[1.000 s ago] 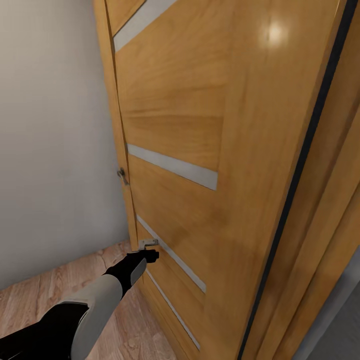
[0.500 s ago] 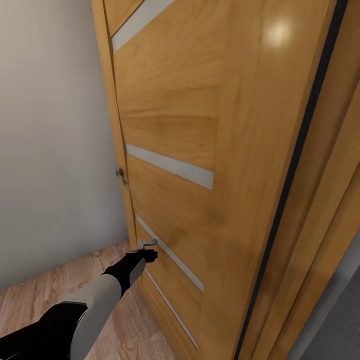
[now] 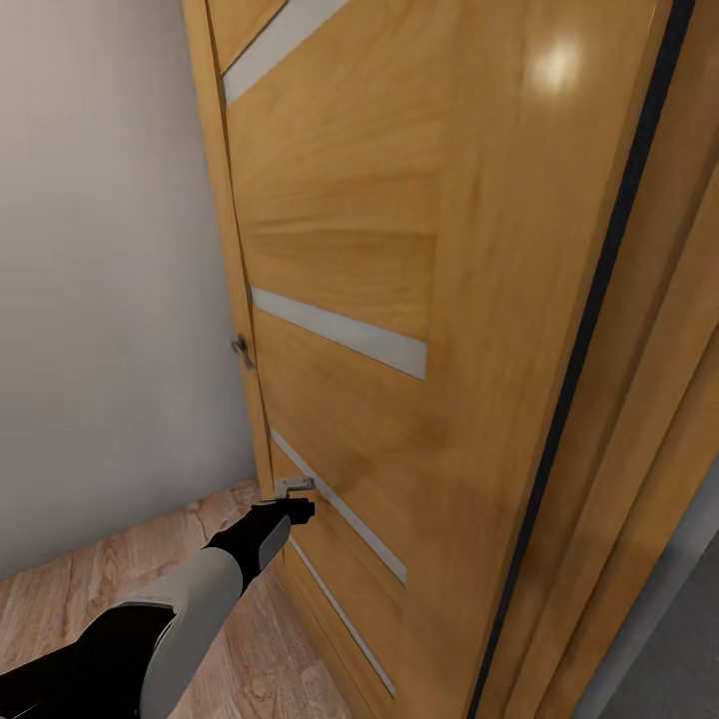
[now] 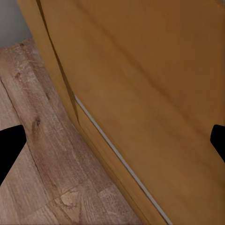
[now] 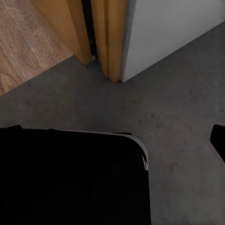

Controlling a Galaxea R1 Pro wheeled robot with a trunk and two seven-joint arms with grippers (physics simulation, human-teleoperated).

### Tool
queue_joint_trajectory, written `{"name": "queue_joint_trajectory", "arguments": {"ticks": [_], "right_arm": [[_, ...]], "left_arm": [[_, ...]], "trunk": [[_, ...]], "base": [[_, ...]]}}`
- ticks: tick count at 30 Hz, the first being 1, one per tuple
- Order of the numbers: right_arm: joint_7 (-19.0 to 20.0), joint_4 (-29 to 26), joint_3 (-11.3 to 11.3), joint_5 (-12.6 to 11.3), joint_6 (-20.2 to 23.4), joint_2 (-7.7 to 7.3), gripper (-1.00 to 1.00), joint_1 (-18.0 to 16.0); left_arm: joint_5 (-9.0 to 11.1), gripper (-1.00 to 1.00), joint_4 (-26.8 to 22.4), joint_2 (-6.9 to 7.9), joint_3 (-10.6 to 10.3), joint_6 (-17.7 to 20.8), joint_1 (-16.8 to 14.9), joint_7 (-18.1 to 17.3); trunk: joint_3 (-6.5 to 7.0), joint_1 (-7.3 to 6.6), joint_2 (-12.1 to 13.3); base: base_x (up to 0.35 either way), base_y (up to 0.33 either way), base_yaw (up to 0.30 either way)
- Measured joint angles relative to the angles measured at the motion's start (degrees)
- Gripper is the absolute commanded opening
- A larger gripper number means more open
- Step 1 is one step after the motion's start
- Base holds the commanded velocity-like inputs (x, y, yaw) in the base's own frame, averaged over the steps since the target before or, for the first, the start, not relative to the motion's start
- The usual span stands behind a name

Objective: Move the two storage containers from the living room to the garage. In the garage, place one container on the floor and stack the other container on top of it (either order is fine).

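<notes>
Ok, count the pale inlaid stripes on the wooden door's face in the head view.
4 on the honey-coloured wooden door: top stripe, middle stripe, low stripe by the left gripper, thin stripe lower still; more may lie out of frame.

Honey-orange wooden door (image 3: 399, 250) with pale grey stripes, light wood-plank floor (image 4: 37, 178), seemingly mottled grey concrete (image 5: 183, 108)

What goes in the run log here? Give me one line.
phase: transit | left gripper: open, low by wooden door | floor: wood planks, grey concrete past door frame

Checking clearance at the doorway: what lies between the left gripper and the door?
Head view: nothing lies between them; the left gripper sits right at the wooden door, beside its lever handle.
</notes>
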Motion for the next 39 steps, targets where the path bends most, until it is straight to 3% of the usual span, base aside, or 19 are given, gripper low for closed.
{"name": "queue_joint_trajectory", "arguments": {"ticks": [14,21,39], "right_arm": [[0.1,0.0,0.1,0.0,0.1,0.0,1.0,0.0],[0.1,0.0,0.1,0.0,0.1,0.0,1.0,0.0],[0.0,0.0,0.0,0.0,0.0,0.0,1.0,0.0]], "left_arm": [[0.0,1.0,0.0,-0.03,0.0,0.0,0.0,0.0],[0.0,1.0,0.0,1.21,0.0,0.0,0.0,0.0],[0.0,1.0,0.0,1.03,0.0,0.0,0.0,0.0]], "trunk": [[0.0,0.0,0.0],[0.0,0.0,0.0],[0.0,0.0,0.0]], "base": [[0.0,0.0,-0.01],[0.0,0.0,-0.187],[0.0,0.0,-0.009]]}}
